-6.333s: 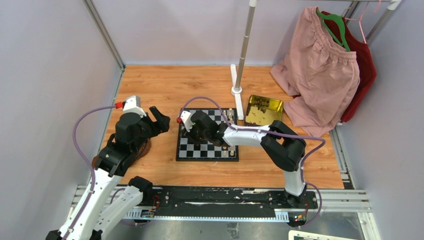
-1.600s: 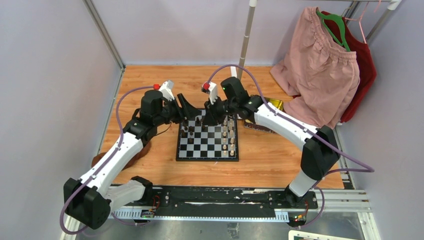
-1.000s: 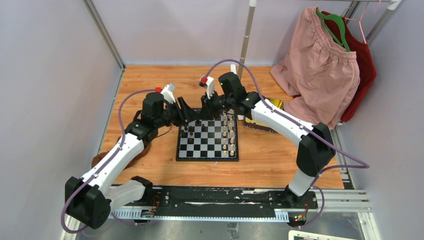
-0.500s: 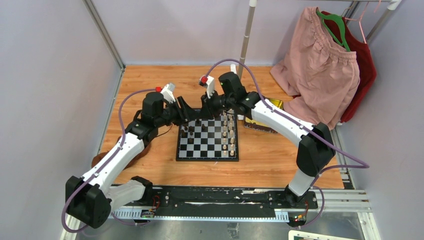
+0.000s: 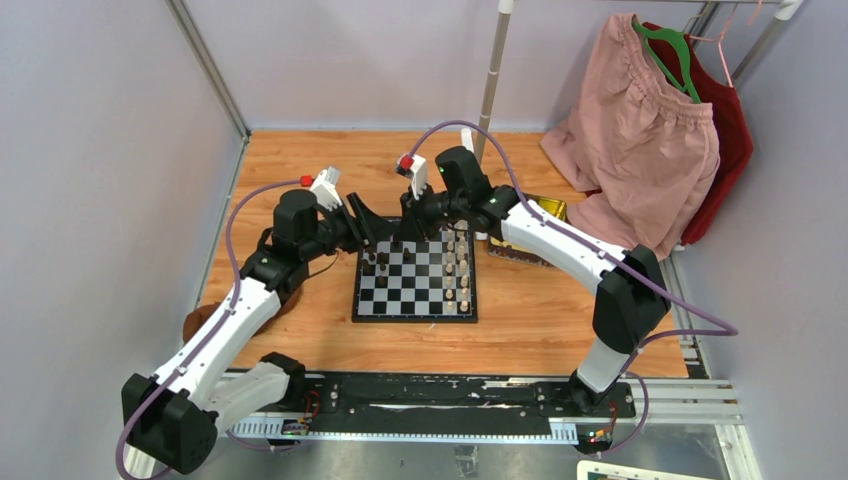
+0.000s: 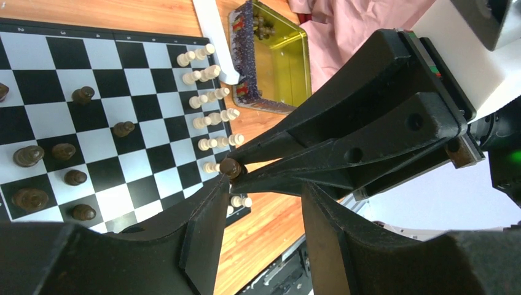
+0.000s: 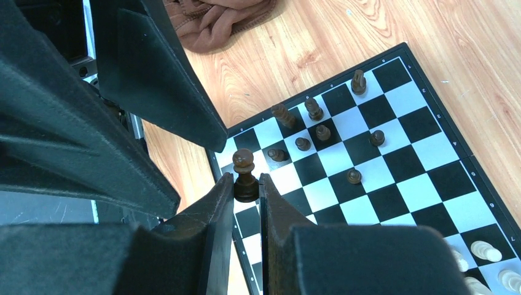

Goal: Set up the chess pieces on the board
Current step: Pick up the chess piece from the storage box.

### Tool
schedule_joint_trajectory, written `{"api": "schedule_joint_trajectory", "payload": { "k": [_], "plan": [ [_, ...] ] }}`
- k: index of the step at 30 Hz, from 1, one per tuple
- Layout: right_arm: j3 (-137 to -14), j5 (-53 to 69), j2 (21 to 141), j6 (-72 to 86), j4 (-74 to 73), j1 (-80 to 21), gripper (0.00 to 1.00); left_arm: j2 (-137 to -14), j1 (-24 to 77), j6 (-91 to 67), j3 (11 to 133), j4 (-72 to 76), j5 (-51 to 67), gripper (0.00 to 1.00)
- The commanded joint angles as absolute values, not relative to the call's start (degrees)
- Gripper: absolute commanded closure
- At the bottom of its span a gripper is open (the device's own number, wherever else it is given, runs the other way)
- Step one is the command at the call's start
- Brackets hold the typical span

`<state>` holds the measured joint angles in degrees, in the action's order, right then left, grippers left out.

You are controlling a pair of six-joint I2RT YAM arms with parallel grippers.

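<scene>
a robot lab test cell, not a home: plain grey panel walls (image 5: 90, 150) box in a wood-grain worktop (image 5: 330, 160), two cabled robot arms (image 5: 225, 325) are bolted to a metal rail (image 5: 450, 405) at its near edge, and mismatched props share it: a chessboard (image 5: 415, 290) in the middle, clothes (image 5: 645, 150) on hangers at the far right corner.

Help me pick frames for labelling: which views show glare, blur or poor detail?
Left wrist: the gold tray gleams, near fingers dark and soft. Right wrist: the gripped dark pawn is sharp. Top external: even light, but pieces on the board are tiny.
</scene>
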<state>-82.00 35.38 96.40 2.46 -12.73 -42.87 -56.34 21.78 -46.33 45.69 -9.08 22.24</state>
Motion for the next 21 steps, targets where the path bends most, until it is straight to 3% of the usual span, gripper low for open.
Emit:
{"api": "schedule_joint_trajectory", "payload": {
  "k": [1,21],
  "plan": [
    [-81.3,36.9,95.2,3.7,-10.7,-43.7,1.0,-55.2,21.3,-47.1,44.9,-8.1,21.3,0.47],
    [-79.8,38.5,93.2,4.7,-9.3,-43.9,1.0,-55.9,20.9,-50.1,43.9,-5.7,19.1,0.5]
  ]
}}
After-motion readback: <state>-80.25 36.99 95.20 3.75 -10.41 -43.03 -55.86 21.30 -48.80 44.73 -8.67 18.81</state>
